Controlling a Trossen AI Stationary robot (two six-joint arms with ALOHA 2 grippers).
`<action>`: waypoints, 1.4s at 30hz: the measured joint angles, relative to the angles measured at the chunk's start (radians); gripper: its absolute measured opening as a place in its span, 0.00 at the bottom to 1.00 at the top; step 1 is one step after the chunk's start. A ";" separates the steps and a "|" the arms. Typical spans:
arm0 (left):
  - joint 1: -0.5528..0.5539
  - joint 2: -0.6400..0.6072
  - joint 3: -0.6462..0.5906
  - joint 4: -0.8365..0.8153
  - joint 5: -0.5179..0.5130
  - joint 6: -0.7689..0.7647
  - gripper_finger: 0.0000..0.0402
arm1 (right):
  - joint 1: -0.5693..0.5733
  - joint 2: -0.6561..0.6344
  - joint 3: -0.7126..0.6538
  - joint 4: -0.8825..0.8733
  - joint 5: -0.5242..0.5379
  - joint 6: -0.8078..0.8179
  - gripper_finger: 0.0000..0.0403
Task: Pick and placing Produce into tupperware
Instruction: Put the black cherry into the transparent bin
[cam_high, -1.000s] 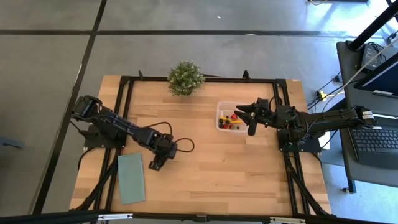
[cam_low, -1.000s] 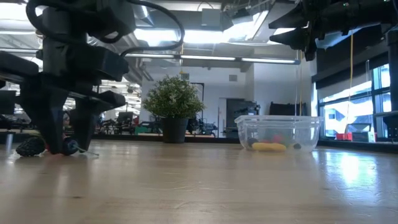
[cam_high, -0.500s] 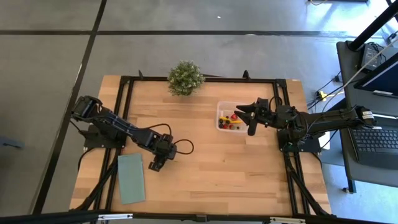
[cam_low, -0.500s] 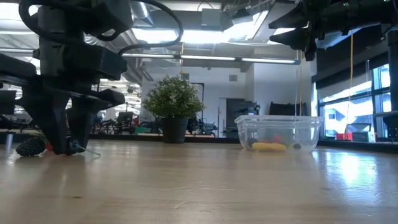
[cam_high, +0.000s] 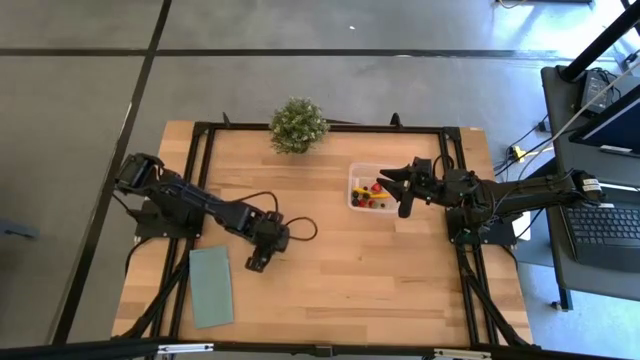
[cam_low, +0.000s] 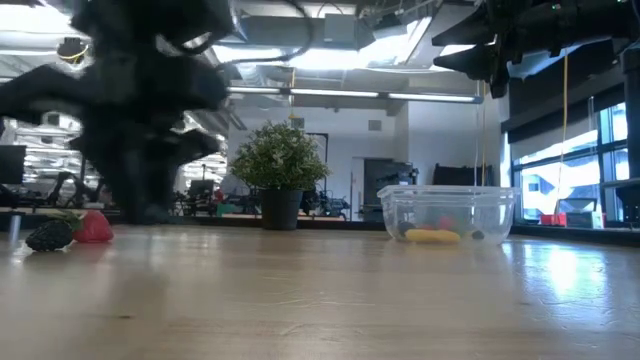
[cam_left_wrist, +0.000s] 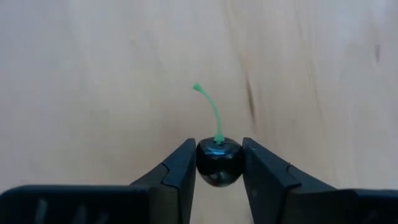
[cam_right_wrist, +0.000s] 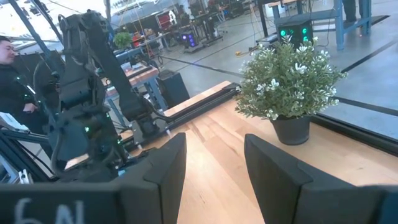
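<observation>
Dark cherry (cam_left_wrist: 219, 163) pinched between left gripper (cam_left_wrist: 219, 171) fingers, underside hidden

No readable text, label, brand, number or sign in any view, except '6N' on the right gripper.

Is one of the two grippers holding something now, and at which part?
The left gripper holds a dark cherry by its round body; the green stem is free. The right gripper holds nothing.

I see potted plant (cam_high: 298, 125) at table's (cam_high: 340, 280) far edge | pale-green cloth (cam_high: 211, 286) flat, near-left corner | laptop (cam_high: 608, 225) off right
</observation>
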 joint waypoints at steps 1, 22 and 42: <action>0.015 0.000 0.019 -0.001 0.000 0.011 0.26 | 0.000 0.000 0.000 0.000 0.000 0.010 0.41; 0.432 0.223 0.443 0.319 0.027 0.228 0.27 | -0.001 0.000 0.000 0.002 0.000 0.046 0.41; 0.473 0.605 0.799 0.290 0.075 0.229 0.29 | -0.001 0.000 0.000 0.000 0.000 0.050 0.41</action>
